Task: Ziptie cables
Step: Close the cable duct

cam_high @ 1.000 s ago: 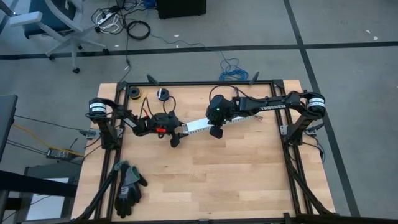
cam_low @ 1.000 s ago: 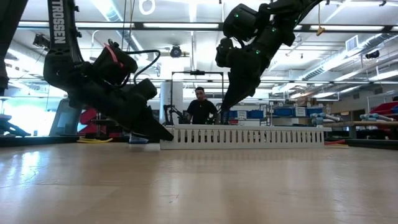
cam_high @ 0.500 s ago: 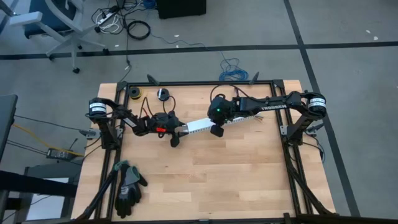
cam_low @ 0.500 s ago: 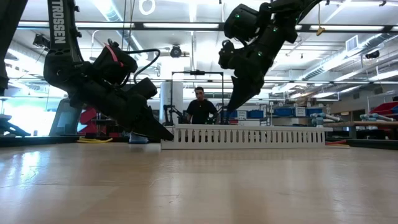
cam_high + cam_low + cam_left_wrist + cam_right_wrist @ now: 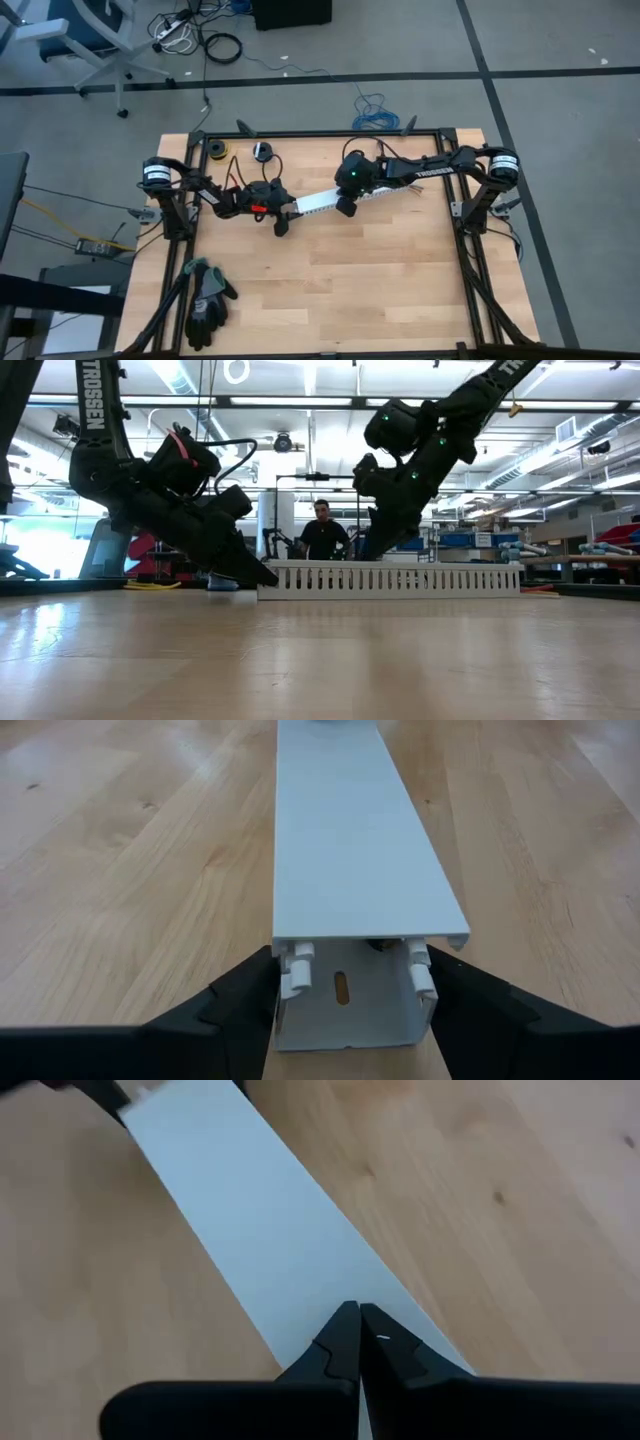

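Note:
A long white slotted duct (image 5: 318, 201) with a flat cover (image 5: 350, 840) lies on the wooden table, running from centre left toward the far right. My left gripper (image 5: 350, 962) is at its left end (image 5: 262, 575), closed on it. My right gripper (image 5: 356, 1316) is shut, its tips over the cover near the duct's middle (image 5: 375, 554). Some cables but no ziptie show on the table. My left gripper pinches the duct's left end between its two fingers, one on each slotted side wall (image 5: 292, 970). The fingers come from the table's left, slanting down, and lie along the duct. The duct rests flat on the table. My right gripper's shut tips are at the cover (image 5: 300, 1270), pointing down at a slant; I cannot tell whether they touch it.
Black gloves (image 5: 205, 298) lie at the near left corner. A small roll (image 5: 213, 150) and a dark round part (image 5: 261, 152) sit at the far left. A dark frame rail (image 5: 330, 133) runs round the table. A person (image 5: 322, 530) stands beyond the far edge.
My right gripper, still shut, has come down toward the duct's cover and a little toward the table's left. The duct has stayed where it was.

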### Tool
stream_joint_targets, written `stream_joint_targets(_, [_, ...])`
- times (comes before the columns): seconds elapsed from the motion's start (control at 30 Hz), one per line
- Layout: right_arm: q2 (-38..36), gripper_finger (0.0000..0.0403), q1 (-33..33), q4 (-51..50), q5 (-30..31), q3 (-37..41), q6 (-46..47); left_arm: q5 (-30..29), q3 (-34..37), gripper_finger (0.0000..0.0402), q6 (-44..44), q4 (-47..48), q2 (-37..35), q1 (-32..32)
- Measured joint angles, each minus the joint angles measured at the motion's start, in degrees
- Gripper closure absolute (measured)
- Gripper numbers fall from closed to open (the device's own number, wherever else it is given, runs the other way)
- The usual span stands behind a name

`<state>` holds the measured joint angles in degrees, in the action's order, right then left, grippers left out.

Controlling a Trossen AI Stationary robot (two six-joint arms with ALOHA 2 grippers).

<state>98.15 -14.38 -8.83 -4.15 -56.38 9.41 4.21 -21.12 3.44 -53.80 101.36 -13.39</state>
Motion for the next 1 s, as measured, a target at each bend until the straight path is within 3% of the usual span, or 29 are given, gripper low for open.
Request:
stream_joint_targets(0.3, [0.37,0.0403,0.08,5.89,-6.16,0.95,-1.51,-0.01,-0.09,0.0167,-0.02,0.06,0.00,0.02])
stream_joint_targets(0.47, [0.37,0.0403,0.08,6.04,-6.34,1.12,-1.99,-0.03,-0.13,0.0167,-0.07,0.25,0.02,0.02])
stream_joint_targets(0.83, [-0.89,0.0403,1.46,0.19,3.89,0.95,0.81,-0.03,-0.17,0.0167,-0.13,0.62,0.02,0.02])
stream_joint_targets(1.0, [4.35,0.0403,1.26,10.19,-3.15,0.90,0.00,-0.06,-0.02,0.0167,-0.11,0.53,0.02,0.00])
